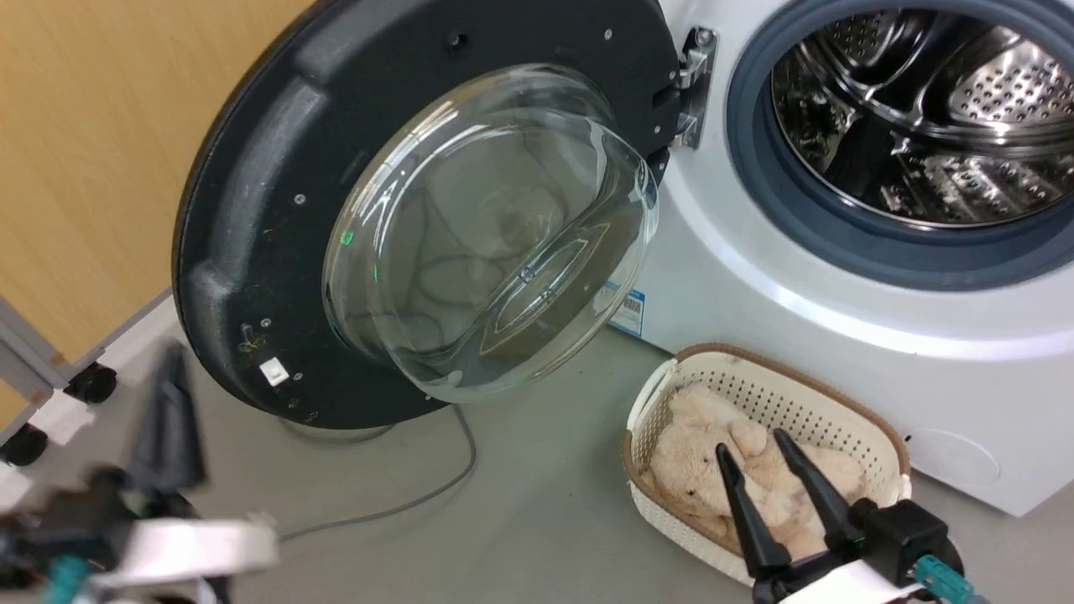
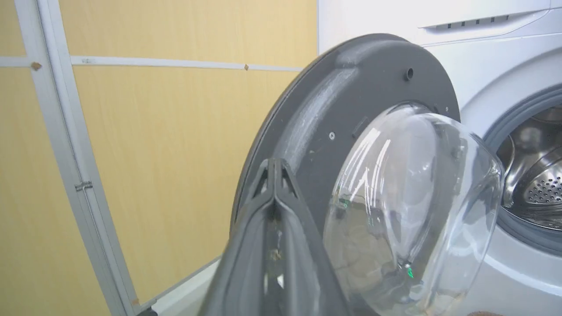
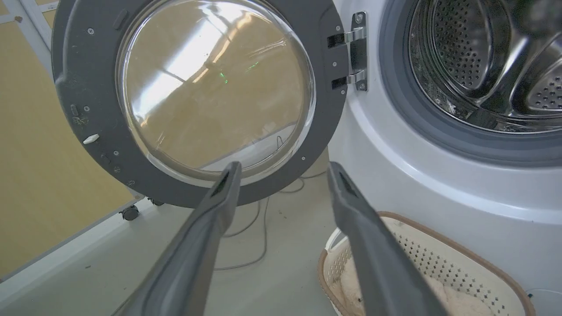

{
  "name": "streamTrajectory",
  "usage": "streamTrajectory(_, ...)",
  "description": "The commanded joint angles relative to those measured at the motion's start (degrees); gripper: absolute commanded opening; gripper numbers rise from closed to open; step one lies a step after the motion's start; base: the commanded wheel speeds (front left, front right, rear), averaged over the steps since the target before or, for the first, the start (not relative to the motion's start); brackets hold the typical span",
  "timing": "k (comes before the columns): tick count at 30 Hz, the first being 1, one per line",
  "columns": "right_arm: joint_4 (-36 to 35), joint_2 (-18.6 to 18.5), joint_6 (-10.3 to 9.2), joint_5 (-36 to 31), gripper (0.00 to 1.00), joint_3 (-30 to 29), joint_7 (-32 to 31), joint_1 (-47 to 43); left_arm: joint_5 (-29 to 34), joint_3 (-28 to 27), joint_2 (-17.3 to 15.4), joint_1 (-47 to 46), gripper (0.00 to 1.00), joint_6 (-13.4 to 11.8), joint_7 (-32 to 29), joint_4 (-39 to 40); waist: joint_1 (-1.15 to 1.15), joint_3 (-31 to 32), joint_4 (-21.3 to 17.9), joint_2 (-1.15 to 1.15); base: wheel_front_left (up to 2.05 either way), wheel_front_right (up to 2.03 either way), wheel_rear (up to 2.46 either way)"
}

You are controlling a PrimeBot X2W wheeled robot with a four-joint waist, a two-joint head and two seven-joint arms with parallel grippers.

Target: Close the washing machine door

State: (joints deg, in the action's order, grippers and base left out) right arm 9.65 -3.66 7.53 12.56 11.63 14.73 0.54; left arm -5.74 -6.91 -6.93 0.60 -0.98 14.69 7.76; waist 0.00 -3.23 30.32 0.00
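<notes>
The door point(image 1: 243, 210) stands wide open, out to the left of the drum point(image 1: 940, 109), hanging on the hinge point(image 1: 692, 84) at its right edge. Its matte inner face and the glass bowl point(image 1: 495, 235) point toward me. The outer side faces the yellow wall point(image 1: 92, 151), out of my sight. So the edge that has to travel is the far left one. Closing means swinging that edge to the right, around the hinge, onto the opening.

My left hand point(image 2: 274, 166) is clearly the nearer one. In the head view it is a blur at lower left, below and just left of the door's lower rim. Its wrist camera looks along fingers pressed together with nothing between them. The tip lies over the inner rim near the free edge, and I can't tell whether it touches.

My right hand point(image 1: 751, 445) hangs low on the right above the basket point(image 1: 789, 390) with the plush toy point(image 1: 688, 445). Its fingers are apart and hold nothing. It is well apart from the door and on the hinge side, where a push would have little leverage.

My read is that closing hasn't started. The left hand looks at the inner face, which is the wrong side to push from. It needs to get round the free edge, in between door and wall, then press the outer face rightward. I can't judge how much room there is back there. The bowl bulges out, so I'd keep the fingers off the glass.
</notes>
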Motion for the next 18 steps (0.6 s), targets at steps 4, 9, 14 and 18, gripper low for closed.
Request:
streamTrajectory(4, -0.98, -0.66, -0.04, -0.82, 1.0, -0.63, 0.27, 0.52, -2.28, -4.97, -4.55, -7.07, 0.0, 2.62, 0.3, -0.48, 0.0, -2.31, -0.8, 0.0, 0.0, 0.0, 0.0)
streamTrajectory(9, -0.99, -1.33, -0.04, -1.38, 1.0, -0.18, 0.27, 2.08, -8.15, -12.22, -10.95, -15.64, 0.0, 5.9, 0.3, -7.0, 0.0, -5.22, -3.2, 0.0, 0.0, 0.0, 0.0)
streamTrajectory(14, -0.72, -1.75, -0.04, -1.83, 1.0, -0.25, 0.26, 3.68, -14.86, -16.07, -16.61, -24.12, 0.0, 7.57, 0.18, -18.82, 0.0, -7.24, -5.2, 0.0, 0.0, 0.0, 0.0)
streamTrajectory(18, -0.64, -1.88, -0.04, -1.94, 1.0, -0.08, 0.27, 4.45, -24.65, -18.92, -18.04, -30.87, 0.0, 8.08, -5.07, -30.67, 0.0, -8.22, -6.31, 0.0, 0.0, 0.0, 0.0)
